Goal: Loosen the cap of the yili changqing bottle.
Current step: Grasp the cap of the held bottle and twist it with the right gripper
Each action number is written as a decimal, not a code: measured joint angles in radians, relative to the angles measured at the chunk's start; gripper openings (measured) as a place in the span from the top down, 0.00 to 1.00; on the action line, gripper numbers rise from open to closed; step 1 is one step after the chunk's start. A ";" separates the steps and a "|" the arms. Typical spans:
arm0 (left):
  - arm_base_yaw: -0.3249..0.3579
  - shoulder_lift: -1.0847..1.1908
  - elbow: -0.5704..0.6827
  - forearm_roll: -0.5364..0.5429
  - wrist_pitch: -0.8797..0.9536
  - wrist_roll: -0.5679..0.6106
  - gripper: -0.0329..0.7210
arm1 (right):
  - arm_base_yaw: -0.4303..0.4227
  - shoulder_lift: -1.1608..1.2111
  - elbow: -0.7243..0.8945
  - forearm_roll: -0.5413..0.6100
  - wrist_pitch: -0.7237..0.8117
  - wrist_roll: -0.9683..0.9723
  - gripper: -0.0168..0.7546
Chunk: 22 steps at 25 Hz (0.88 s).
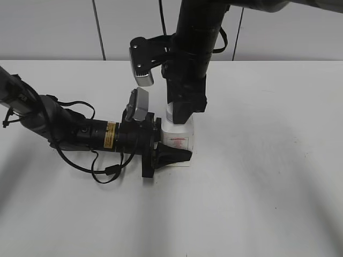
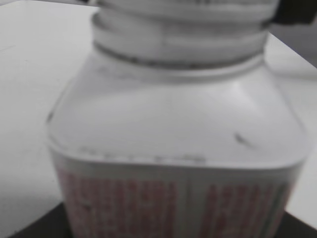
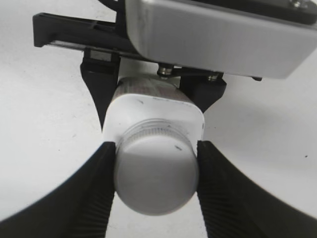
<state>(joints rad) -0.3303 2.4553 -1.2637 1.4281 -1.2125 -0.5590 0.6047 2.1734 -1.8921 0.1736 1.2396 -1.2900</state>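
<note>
Right, my right pincer (image 3: 156, 181) is clamped on the cap (image 3: 154, 173), and my left pincer (image 1: 166, 152) grips the yili changqing bottle (image 1: 179, 140) upright on the tabletop (image 1: 268, 160). If the left grip slips, I judge the bottle would spin with the cap instead of loosening.

exterior slants down from front, left wrist level and close, right wrist overhead, all sharing bottle (image 1: 179, 138)
</note>
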 joint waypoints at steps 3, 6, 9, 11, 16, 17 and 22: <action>0.000 0.000 0.000 0.000 0.000 -0.001 0.43 | 0.000 0.000 -0.002 0.003 0.001 -0.001 0.47; 0.000 0.000 0.000 0.000 -0.002 -0.002 0.43 | 0.000 0.000 -0.003 0.009 0.002 -0.013 0.47; 0.001 0.000 0.000 0.003 -0.002 -0.002 0.43 | 0.000 0.000 -0.003 0.010 0.003 -0.061 0.47; 0.001 0.000 0.000 0.004 -0.002 -0.002 0.43 | 0.000 0.000 -0.003 0.011 0.003 -0.105 0.47; 0.001 0.000 0.000 0.010 0.000 -0.004 0.43 | 0.000 0.000 -0.010 0.010 0.003 -0.240 0.47; 0.001 0.000 0.000 0.011 0.000 -0.004 0.43 | 0.000 0.000 -0.010 0.010 0.003 -0.260 0.47; 0.001 0.000 0.000 0.012 0.001 -0.005 0.43 | 0.000 0.000 -0.010 0.010 0.003 -0.294 0.47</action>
<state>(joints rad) -0.3294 2.4553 -1.2637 1.4397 -1.2119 -0.5641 0.6047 2.1734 -1.9018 0.1833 1.2426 -1.5843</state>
